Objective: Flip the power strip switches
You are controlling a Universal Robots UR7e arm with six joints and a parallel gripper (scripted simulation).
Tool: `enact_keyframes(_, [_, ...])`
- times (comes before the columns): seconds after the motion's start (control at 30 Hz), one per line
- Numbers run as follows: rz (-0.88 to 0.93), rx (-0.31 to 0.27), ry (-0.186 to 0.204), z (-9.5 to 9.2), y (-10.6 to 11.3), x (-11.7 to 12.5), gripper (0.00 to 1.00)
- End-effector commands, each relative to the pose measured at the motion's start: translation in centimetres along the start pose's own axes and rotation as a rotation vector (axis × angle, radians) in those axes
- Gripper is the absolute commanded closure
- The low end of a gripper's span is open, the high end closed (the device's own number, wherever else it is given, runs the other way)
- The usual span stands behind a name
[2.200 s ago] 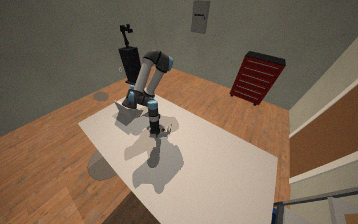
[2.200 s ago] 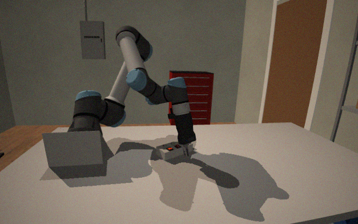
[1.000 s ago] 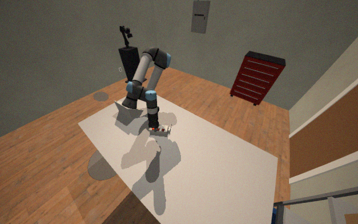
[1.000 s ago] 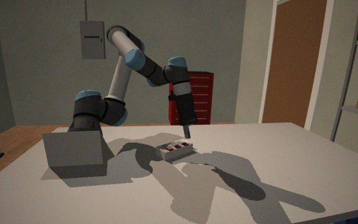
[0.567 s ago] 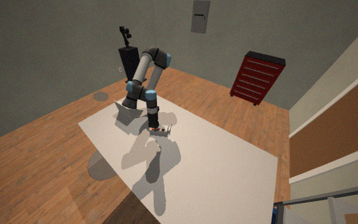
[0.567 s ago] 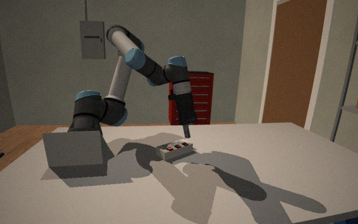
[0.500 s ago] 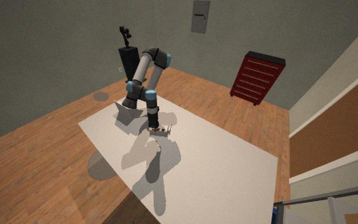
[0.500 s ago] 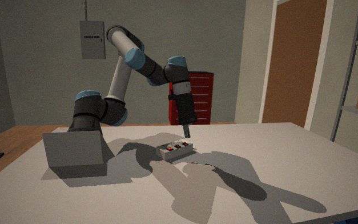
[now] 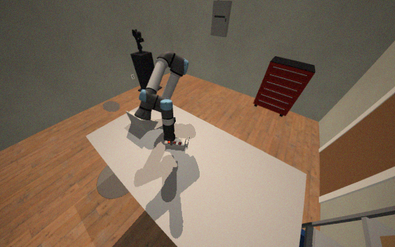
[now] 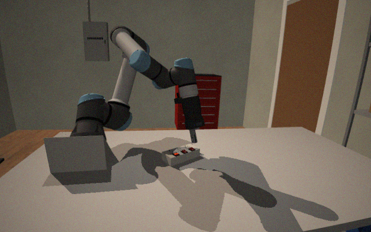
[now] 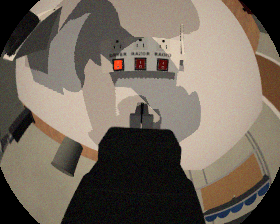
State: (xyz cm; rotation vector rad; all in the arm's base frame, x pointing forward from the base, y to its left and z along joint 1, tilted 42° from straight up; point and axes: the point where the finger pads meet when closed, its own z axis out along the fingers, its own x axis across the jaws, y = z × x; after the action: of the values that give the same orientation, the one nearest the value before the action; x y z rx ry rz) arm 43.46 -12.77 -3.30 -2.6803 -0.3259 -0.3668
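Above pwr strip [image 10: 181, 155], end effector [image 10: 193, 138] hovers w/ fingers pinched narrow, holding nothing; prob. kept closed to serve as poking tip for rockers. Strip lies flat on desk [image 10: 290, 166], switches up, leftmost glowing brightest.

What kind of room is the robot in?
Probably a workshop. A red tool chest stands by the wall, a grey electrical box hangs on it, and the robot arm is mounted on a big white table.
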Motion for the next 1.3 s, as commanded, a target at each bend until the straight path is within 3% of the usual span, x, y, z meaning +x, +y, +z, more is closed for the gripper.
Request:
enact_keyframes(0.0, [0.0,-0.001,0.001,-0.04,0.05,0.02,1.0])
enact_keyframes(1.03, [0.0,-0.001,0.001,-0.04,0.05,0.02,1.0])
enact_keyframes(1.07, [0.0,-0.001,0.001,-0.04,0.05,0.02,0.0])
enact_keyframes(1.27, [0.0,-0.001,0.001,-0.04,0.05,0.02,0.0])
